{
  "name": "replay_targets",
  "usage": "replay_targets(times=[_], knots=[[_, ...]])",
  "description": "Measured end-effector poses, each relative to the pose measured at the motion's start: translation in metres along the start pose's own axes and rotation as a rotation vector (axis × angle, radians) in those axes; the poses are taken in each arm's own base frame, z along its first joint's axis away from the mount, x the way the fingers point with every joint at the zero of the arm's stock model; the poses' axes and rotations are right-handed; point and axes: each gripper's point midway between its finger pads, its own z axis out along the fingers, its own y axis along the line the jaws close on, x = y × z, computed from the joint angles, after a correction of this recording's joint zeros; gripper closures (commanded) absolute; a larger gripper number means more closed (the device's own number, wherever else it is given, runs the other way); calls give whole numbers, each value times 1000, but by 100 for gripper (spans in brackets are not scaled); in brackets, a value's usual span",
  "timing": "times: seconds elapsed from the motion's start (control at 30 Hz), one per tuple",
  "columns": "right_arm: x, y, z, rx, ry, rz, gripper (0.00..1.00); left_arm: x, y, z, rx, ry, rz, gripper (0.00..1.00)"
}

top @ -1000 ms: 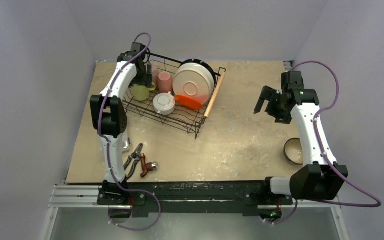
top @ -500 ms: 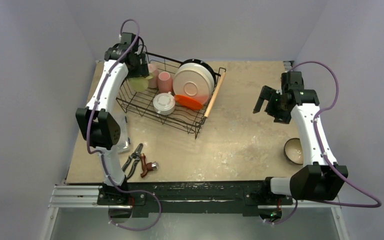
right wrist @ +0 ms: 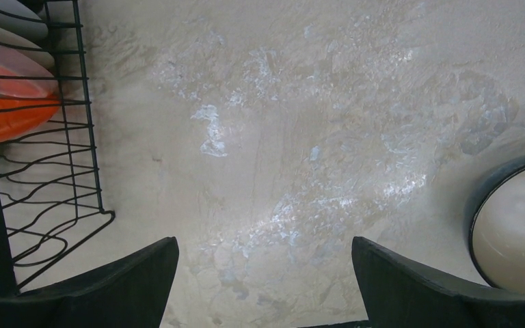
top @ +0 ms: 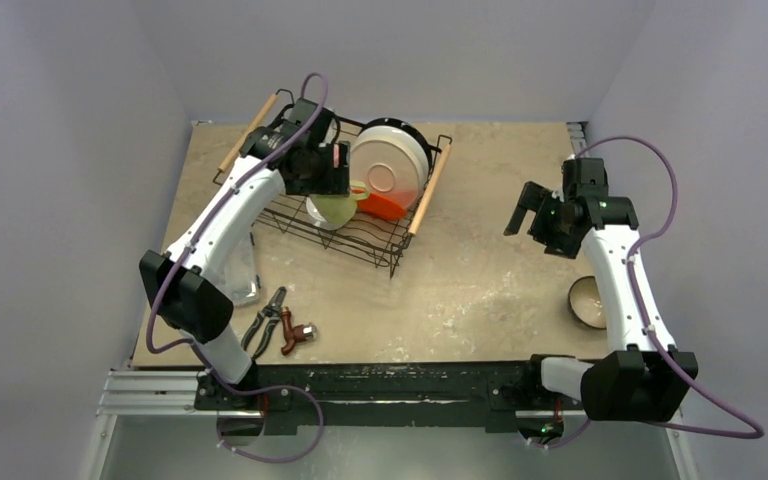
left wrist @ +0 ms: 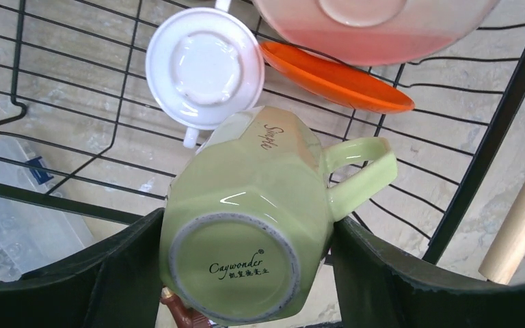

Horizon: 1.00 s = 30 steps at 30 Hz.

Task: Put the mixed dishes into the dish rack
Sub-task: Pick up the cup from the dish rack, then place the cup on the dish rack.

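Observation:
My left gripper (top: 326, 172) is shut on the yellow-green mug (top: 337, 208) and holds it base-up above the dish rack (top: 384, 250). In the left wrist view the mug (left wrist: 260, 205) fills the jaws (left wrist: 246, 225), above an upturned white mug (left wrist: 204, 68). The red plate (left wrist: 335, 78) and the cream plate (left wrist: 376, 24) stand in the rack. A pink mug (top: 339, 155) peeks out behind the gripper. My right gripper (top: 526, 212) is open and empty over bare table (right wrist: 265, 287). The small dark bowl (top: 587, 302) sits on the table at the right, also in the right wrist view (right wrist: 516, 229).
Pliers (top: 268, 318) and a red-handled tool (top: 297, 332) lie near the front left. A clear plastic box (top: 246, 278) sits partly under my left arm. The rack's wooden handles (top: 428, 188) stick out at both ends. Walls close in on three sides.
My left arm has lifted the yellow-green mug from the rack's left end and swung it right, over the white mug. My right gripper has shifted slightly down.

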Motion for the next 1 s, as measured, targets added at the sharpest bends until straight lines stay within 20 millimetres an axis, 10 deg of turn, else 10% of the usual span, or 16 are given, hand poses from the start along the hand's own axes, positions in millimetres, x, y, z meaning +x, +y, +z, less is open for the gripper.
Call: replay_targets(times=[1.0], knots=[[21, 21, -5, -64, -5, -81, 1, 81, -60, 64, -101, 215, -203, 100]])
